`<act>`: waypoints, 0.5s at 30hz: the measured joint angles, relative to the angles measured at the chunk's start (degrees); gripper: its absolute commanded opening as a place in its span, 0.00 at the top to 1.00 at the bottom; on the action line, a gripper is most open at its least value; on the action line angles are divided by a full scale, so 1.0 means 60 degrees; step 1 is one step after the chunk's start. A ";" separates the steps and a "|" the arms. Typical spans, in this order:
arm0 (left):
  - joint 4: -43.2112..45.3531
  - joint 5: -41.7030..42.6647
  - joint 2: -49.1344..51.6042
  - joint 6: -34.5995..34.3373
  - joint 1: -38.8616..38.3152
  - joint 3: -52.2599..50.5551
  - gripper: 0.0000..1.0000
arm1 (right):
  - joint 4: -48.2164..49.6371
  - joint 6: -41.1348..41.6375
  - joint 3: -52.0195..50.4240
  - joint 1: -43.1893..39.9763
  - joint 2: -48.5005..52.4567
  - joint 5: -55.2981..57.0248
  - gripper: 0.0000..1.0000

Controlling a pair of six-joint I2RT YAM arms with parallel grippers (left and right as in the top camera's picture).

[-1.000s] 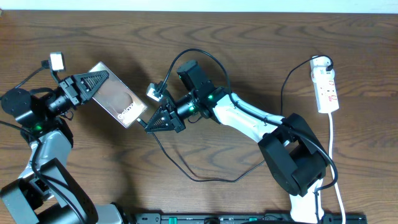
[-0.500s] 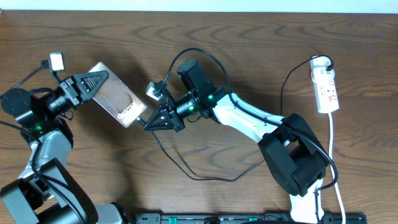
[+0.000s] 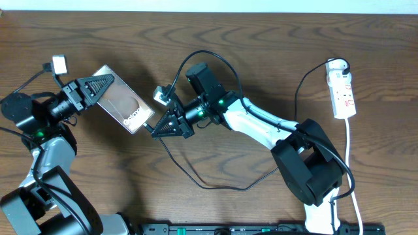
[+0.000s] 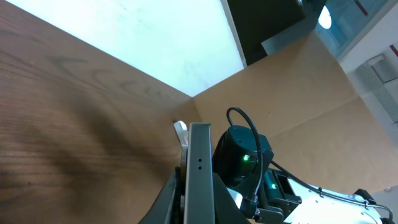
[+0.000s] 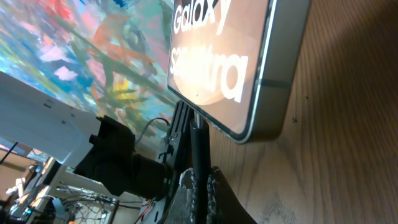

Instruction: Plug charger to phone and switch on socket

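Charger (image 5: 198, 146) in right hand (image 3: 157, 131), beside phone (image 3: 123, 106)

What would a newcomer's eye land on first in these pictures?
The phone, gripped at its upper end by the left end effector at left of centre, stands out first, and its white Galaxy lettering shows at the top of the right wrist view. Beside it, the right end effector holds the charger tip against the phone's lower edge; whether it is seated cannot be told. The socket lies apart at the far right.
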 measured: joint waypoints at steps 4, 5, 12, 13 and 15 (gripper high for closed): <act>0.0000 -0.0004 0.0000 0.0000 -0.0011 0.0000 0.93 | 0.0062 0.0066 0.0000 0.0000 0.0000 -0.0004 0.99; 0.0000 -0.0011 0.0000 0.0000 -0.0018 0.0000 0.92 | 0.0106 0.0109 0.0000 0.0000 0.0000 -0.0004 0.99; 0.0007 -0.0226 0.0000 0.0000 -0.0117 0.0000 0.93 | 0.0306 0.0444 -0.0018 0.0000 0.0000 -0.0033 0.99; 0.0007 -0.0233 0.0000 0.0000 -0.0124 0.0000 0.93 | 0.0306 0.0470 -0.0018 0.0000 0.0000 -0.0036 0.99; 0.0007 -0.0251 0.0000 0.0000 -0.0127 0.0000 0.93 | 0.0310 0.0506 -0.0022 0.0000 0.0000 -0.0040 0.99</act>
